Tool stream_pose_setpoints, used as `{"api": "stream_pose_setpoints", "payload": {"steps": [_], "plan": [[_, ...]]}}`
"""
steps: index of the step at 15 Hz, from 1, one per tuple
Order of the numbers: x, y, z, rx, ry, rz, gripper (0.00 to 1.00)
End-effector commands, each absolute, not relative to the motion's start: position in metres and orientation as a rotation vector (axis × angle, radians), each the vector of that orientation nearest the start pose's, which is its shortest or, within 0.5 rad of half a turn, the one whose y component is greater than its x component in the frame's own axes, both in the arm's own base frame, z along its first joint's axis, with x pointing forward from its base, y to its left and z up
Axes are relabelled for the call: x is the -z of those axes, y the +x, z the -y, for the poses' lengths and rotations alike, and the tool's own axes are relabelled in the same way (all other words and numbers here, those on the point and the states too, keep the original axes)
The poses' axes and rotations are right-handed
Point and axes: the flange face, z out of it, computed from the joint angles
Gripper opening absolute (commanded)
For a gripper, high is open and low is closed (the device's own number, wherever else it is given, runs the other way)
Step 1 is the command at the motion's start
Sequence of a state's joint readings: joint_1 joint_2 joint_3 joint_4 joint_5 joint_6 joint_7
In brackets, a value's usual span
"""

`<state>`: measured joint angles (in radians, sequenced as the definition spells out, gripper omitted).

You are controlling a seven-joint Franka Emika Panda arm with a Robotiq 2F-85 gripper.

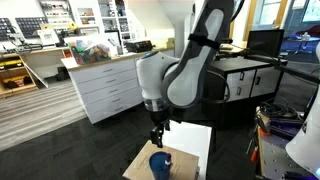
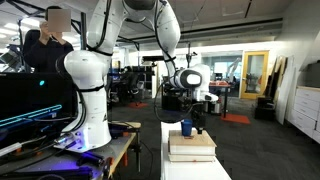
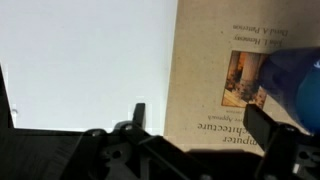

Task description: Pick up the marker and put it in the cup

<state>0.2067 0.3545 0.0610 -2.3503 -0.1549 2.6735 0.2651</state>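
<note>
The blue cup (image 1: 160,163) stands on a tan book (image 1: 140,165) on a white table; it also shows in an exterior view (image 2: 186,128) and, blurred, at the right edge of the wrist view (image 3: 296,85). My gripper (image 1: 157,134) hangs just above and beside the cup, also seen in an exterior view (image 2: 199,122). In the wrist view its two fingers (image 3: 200,118) stand wide apart with only the book cover (image 3: 205,70) between them. It is open and empty. The marker seems to show at the cup's rim in an exterior view.
The book lies on a stack (image 2: 190,148) on the white table (image 3: 80,60). White drawer cabinets (image 1: 105,85) stand behind. My white robot arm (image 2: 85,80) and a person (image 2: 50,35) are to the side.
</note>
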Motion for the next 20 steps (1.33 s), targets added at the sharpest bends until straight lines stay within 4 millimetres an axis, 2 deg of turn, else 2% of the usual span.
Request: {"api": "stream_pose_setpoints", "payload": {"steps": [1, 6, 20], "plan": [[-0.1768, 0.4816, -0.1365, -0.033, -3.187, 0.216, 1.0], [-0.1772, 0.4883, -0.1397, -0.02, -3.185, 0.221, 1.0], [-0.1772, 0.4885, -0.1398, -0.02, -3.185, 0.221, 1.0]]}}
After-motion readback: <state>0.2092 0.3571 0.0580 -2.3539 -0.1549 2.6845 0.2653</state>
